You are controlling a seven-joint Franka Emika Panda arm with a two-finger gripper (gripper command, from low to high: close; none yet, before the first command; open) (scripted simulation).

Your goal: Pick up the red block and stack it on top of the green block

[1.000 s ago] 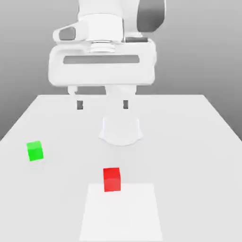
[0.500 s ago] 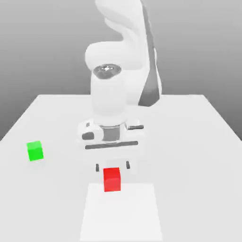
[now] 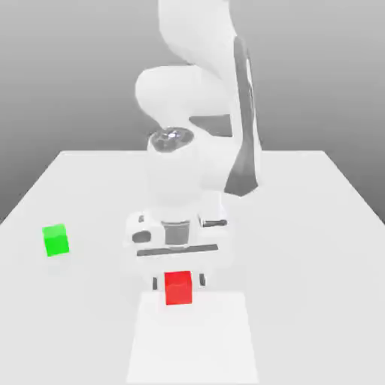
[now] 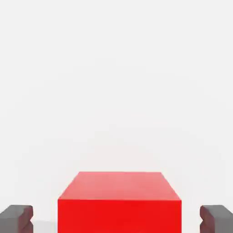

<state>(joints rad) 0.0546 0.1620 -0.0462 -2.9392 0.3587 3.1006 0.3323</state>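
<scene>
The red block (image 3: 178, 289) sits on the worktop (image 3: 316, 263), between the fingertips of the pincer (image 3: 178, 283). The pincer is apart, with a visible gap on each side of the block in the hand view; nothing is clamped. The block has no evident long axis. Two opposite side faces appear approximately square to the closing direction, so closing straight inward should suit the grasp. Finger depth relative to the block is probably adequate, but the hand view cuts off its lower part; verify depth before closing. Uneven contact could turn the block.

A pale panel (image 3: 192, 338) extends from near the pincer toward the exterior camera. The green block (image 3: 56, 240), the stacking target, stands well apart from the pincer, toward the exterior view's left. The single arm (image 3: 177, 180) serves both positions. Current step, as judged: grasp alignment; lift and transfer remain. Both blocks are plain; no brand, label or writing can be read.
</scene>
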